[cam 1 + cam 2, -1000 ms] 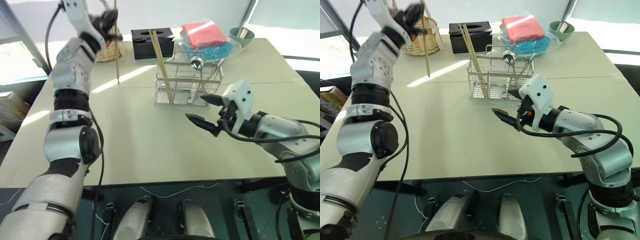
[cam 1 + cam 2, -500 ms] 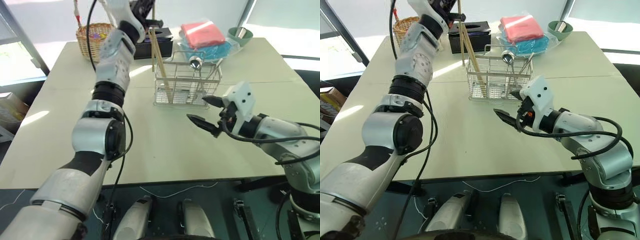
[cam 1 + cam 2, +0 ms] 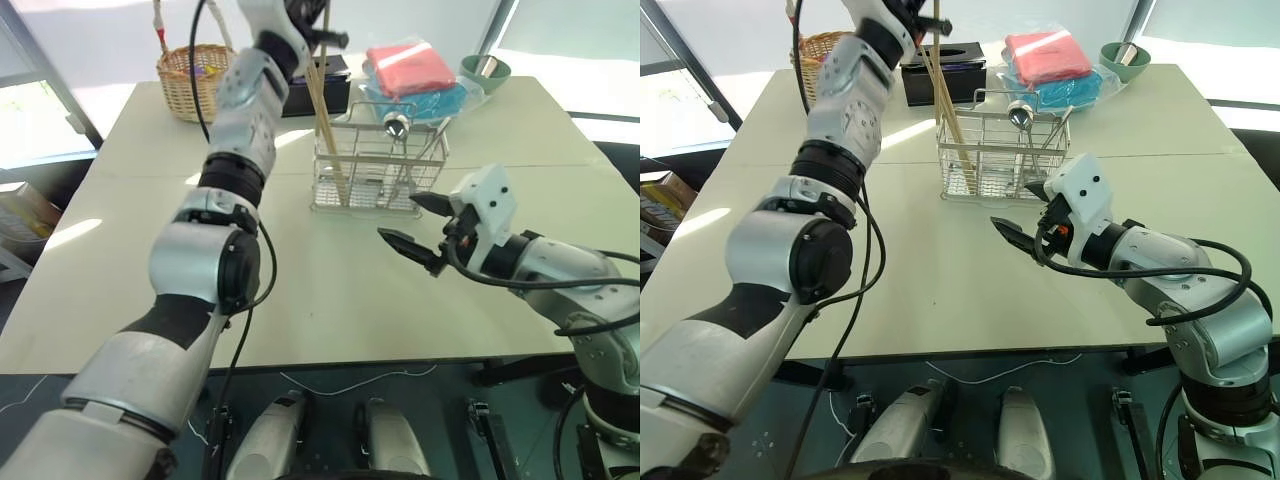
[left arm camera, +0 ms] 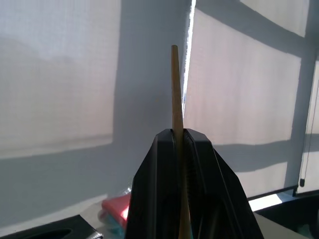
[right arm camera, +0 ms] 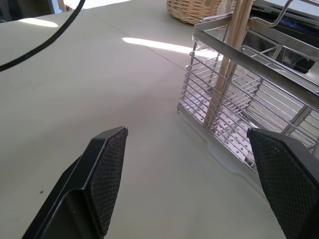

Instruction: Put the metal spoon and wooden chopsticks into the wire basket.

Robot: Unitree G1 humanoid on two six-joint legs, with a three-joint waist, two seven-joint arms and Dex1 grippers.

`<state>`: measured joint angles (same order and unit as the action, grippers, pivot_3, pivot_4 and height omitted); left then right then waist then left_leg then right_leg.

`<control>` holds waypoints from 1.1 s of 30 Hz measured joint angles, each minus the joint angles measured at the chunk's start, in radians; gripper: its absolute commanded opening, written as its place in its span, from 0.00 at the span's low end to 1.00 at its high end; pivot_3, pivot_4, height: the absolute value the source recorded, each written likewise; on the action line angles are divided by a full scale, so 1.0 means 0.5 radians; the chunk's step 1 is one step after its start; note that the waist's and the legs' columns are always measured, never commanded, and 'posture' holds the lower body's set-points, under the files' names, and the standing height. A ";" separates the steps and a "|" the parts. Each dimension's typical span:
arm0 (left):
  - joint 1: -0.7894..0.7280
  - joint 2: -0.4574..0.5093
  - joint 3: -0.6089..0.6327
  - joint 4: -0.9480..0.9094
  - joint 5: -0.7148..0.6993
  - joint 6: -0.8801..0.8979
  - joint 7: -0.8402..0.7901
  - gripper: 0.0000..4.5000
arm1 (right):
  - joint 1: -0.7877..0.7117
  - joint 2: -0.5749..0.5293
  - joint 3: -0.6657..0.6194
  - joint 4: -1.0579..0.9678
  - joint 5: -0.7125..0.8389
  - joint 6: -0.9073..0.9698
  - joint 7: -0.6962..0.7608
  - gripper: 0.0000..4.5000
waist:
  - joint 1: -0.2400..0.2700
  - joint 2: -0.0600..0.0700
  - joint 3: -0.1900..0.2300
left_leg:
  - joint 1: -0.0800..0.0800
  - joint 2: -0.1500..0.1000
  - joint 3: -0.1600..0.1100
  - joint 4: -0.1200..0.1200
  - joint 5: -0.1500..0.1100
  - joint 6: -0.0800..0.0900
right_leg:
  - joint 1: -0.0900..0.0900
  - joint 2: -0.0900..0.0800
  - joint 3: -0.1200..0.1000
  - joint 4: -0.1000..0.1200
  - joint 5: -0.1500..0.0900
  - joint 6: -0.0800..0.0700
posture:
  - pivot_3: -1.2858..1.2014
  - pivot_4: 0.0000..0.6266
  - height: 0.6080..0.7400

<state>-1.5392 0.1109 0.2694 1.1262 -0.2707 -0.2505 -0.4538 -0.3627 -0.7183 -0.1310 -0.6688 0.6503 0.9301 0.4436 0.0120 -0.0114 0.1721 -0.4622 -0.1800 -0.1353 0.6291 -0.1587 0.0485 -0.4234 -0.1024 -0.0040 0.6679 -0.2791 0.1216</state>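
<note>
Wooden chopsticks (image 3: 948, 110) dominate the moment: two sticks already lean inside the wire basket (image 3: 1002, 152) at its left end, their tips poking out above the rim, while a third is pinched upright between the pressed-together jaws of the left gripper (image 3: 318, 22), high over that same end of the basket. A second ago that arm held the stick far out to the left, over bare table in front of the round wicker basket (image 3: 196, 78); it has since swung right across the black tissue box (image 3: 952, 72) and now stands close above the basket's left end. In the left wrist view the pale stick rises straight out from between the black fingers (image 4: 199, 169), firmly clamped.

The metal spoon (image 3: 1019, 116) stands bowl-up in the right half of the basket, so that part of the job looks done. The right gripper (image 3: 412, 222) has kept its place just in front of the basket, low over the table, jaws spread wide and holding nothing; its wrist view looks at the basket's wire wall and the leaning sticks.

What remains appears to be a single step: bring the held chopstick's lower end inside the rim beside the other two and let go. The risk, judging from the narrow grid, is the tip catching on the top wire.
</note>
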 measured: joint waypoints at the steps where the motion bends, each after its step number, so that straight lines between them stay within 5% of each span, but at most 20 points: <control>1: -0.006 0.000 -0.001 0.002 0.001 -0.011 -0.001 0.01 | 0.000 0.000 -0.001 0.000 0.000 0.000 -0.004 0.89 | 0.000 0.000 0.000 | 0.000 0.000 0.000 0.000 0.000 0.000 | 0.001 0.000 0.000 0.000 0.000 0.000 | 0.52 0.24 0.89; 16: 0.158 -0.121 -0.025 0.195 0.056 -0.117 -0.001 0.01 | 0.004 -0.003 -0.069 -0.063 0.057 0.044 -0.051 0.89 | -0.002 0.000 0.000 | 0.000 0.000 0.000 0.001 0.000 0.001 | 0.000 0.000 0.000 0.001 0.000 0.000 | 0.52 0.24 0.89; 23: 0.193 -0.148 -0.023 0.197 0.079 -0.122 0.000 0.47 | 0.007 -0.004 -0.078 -0.069 0.069 0.049 -0.064 0.89 | 0.002 0.000 0.000 | 0.000 0.000 0.000 0.003 0.000 0.001 | 0.001 0.000 0.000 0.001 0.000 0.000 | 0.52 0.24 0.89; 28: 0.201 -0.156 -0.020 0.197 0.079 -0.122 -0.009 0.98 | 0.020 -0.010 -0.079 -0.069 0.079 0.049 -0.064 0.89 | -0.001 0.000 0.000 | 0.000 0.000 0.000 0.002 0.000 0.001 | 0.000 0.000 0.000 0.001 0.000 0.000 | 0.52 0.24 0.89; 33: 0.201 -0.152 -0.018 0.194 0.078 -0.122 -0.027 0.98 | 0.020 -0.011 -0.078 -0.068 0.078 0.046 -0.063 0.89 | 0.000 0.000 0.000 | 0.000 0.000 0.000 0.003 0.000 0.001 | 0.000 0.000 0.000 0.001 0.000 0.000 | 0.52 0.24 0.89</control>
<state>-1.4388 0.0349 0.2604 1.2234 -0.2316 -0.3114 -0.4674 -0.3528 -0.7236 -0.1700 -0.7029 0.6891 0.9534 0.4121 0.0120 -0.0114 0.1721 -0.4623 -0.1801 -0.1353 0.6304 -0.1588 0.0489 -0.4231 -0.1024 -0.0039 0.6686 -0.2790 0.1216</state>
